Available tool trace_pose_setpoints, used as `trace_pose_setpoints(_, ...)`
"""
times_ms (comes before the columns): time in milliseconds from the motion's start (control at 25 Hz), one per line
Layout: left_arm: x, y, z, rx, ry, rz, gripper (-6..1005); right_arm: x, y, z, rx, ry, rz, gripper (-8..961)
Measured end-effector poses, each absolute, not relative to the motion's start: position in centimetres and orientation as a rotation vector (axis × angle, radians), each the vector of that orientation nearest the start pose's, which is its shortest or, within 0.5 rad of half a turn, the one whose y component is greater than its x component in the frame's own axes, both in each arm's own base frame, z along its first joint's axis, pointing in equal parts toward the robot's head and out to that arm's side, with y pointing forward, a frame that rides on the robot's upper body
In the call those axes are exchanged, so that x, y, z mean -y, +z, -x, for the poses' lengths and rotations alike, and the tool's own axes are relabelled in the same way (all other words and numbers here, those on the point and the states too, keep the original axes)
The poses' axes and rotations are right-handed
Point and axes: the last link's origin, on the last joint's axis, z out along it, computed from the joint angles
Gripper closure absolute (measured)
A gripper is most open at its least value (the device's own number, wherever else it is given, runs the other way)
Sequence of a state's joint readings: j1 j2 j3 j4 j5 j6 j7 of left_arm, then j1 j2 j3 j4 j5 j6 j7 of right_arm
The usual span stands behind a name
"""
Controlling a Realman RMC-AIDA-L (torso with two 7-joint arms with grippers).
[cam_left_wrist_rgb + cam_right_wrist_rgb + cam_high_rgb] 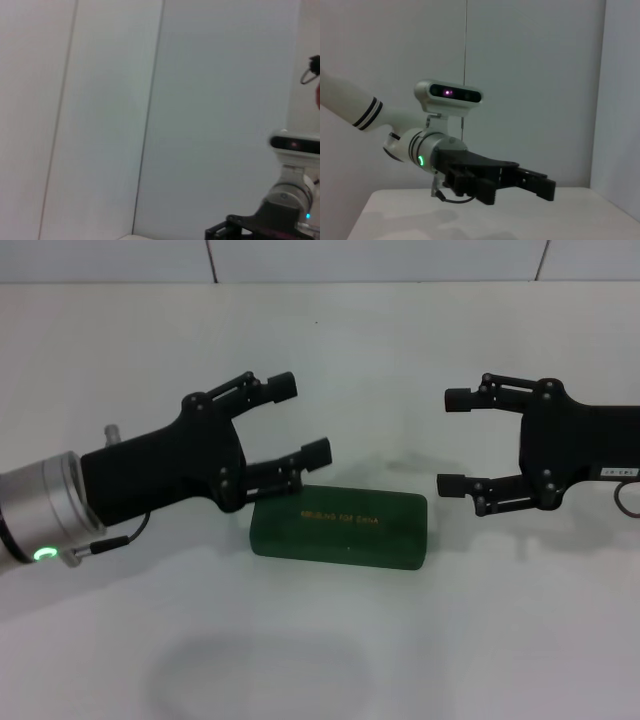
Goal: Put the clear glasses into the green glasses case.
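The green glasses case (340, 530) lies shut on the white table at the centre, gold lettering on its lid. My left gripper (302, 420) hovers open well above the case's left end. To the right of the case, my right gripper (451, 442) hangs open at about the same height, apart from it. The two face each other. The right wrist view shows the left gripper (540, 184) above the table. I cannot make out the clear glasses; only a faint oval outline (260, 675) lies on the table near the front.
The white table (520, 640) runs back to a white panelled wall (380, 260). The left wrist view shows mostly wall, with the right arm's wrist (290, 200) at one corner.
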State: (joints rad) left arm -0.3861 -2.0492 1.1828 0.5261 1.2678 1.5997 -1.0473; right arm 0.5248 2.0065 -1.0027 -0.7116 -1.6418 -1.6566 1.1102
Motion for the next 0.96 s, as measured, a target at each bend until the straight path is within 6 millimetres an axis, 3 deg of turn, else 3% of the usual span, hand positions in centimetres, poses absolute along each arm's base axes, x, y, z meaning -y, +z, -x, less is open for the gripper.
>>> trace_pose_setpoints(960,-28.7,-2.0,24.8,0.288,-1.143,2.560,127,-33.5,0.6,-21.4,0.056,0.857,2.771,67)
